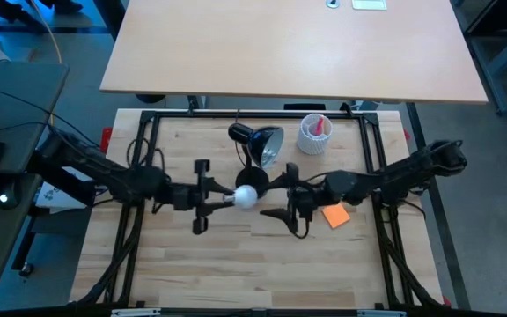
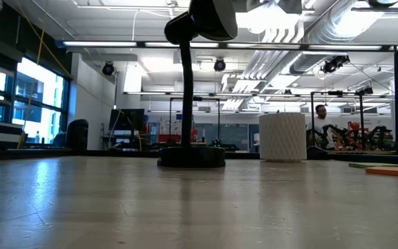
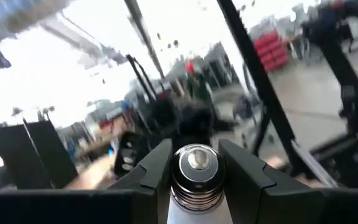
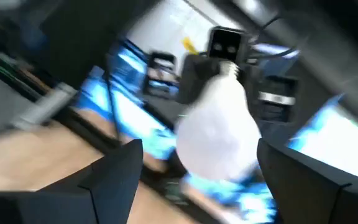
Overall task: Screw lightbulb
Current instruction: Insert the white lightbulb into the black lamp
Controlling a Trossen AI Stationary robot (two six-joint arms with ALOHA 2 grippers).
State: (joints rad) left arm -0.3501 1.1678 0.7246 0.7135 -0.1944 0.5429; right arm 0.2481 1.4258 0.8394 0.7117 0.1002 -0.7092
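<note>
Left pincer (image 3: 194, 171) clamps lightbulb (image 1: 246, 197) by its screw base; right pincer (image 4: 197, 168) spread wide, fingers clear of the bulb.

- lamp (image 1: 258, 141) stands on the bench (image 1: 236, 264), toward its far edge
- cup (image 1: 314, 133) just right of the lamp, also on the bench
- lightbulb (image 1: 246, 197) in front of the lamp, above the bench, between the two hands
- left hand (image 1: 211, 197) left of the lamp, on the lightbulb
- right hand (image 1: 282, 195) right of the lightbulb
- flat pad (image 1: 334, 215) on the bench, front-right of the lamp
</note>
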